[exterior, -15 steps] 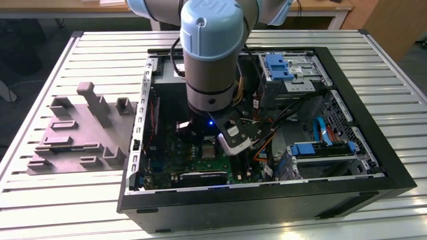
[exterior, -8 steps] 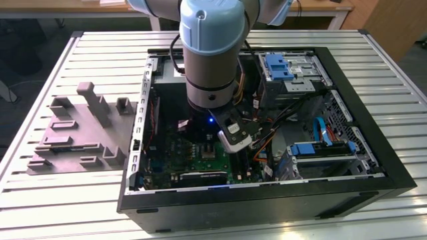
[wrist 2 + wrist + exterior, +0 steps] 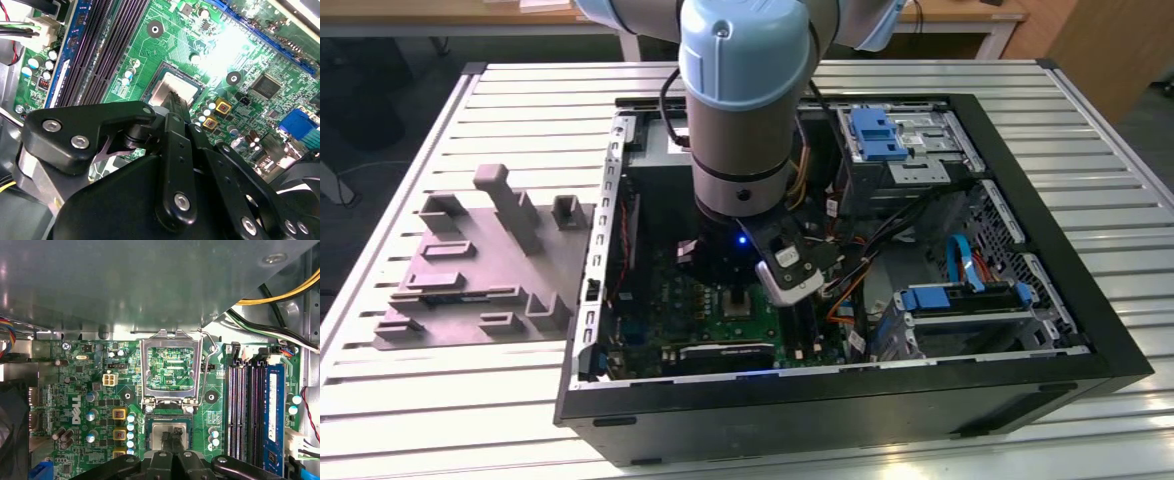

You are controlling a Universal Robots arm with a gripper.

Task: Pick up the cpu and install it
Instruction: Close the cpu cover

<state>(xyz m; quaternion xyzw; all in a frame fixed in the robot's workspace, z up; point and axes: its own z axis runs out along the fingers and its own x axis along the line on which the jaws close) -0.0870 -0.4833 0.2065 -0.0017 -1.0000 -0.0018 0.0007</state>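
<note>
- Black gripper (image 3: pixel 172 442): fingers pressed together over the small square silvery-topped cpu (image 3: pixel 169 435), which lies in the green motherboard (image 3: pixel 75 390) socket.
- Hollow silver metal frame (image 3: pixel 171 371): hinged open beside the socket.

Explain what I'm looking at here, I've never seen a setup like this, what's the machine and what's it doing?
This is a pale blue and grey robot arm reaching down into an open black desktop computer case lying on a slatted metal table. The exterior view looks on from outside the arm; both wrist views come from cameras riding on the arm. They show a green circuit board with a hinged silver metal frame flipped open. The arm's black hand sits on the small square silvery-grey chip, which lies in its socket. A grey moulded parts tray lies beside the case.
</note>
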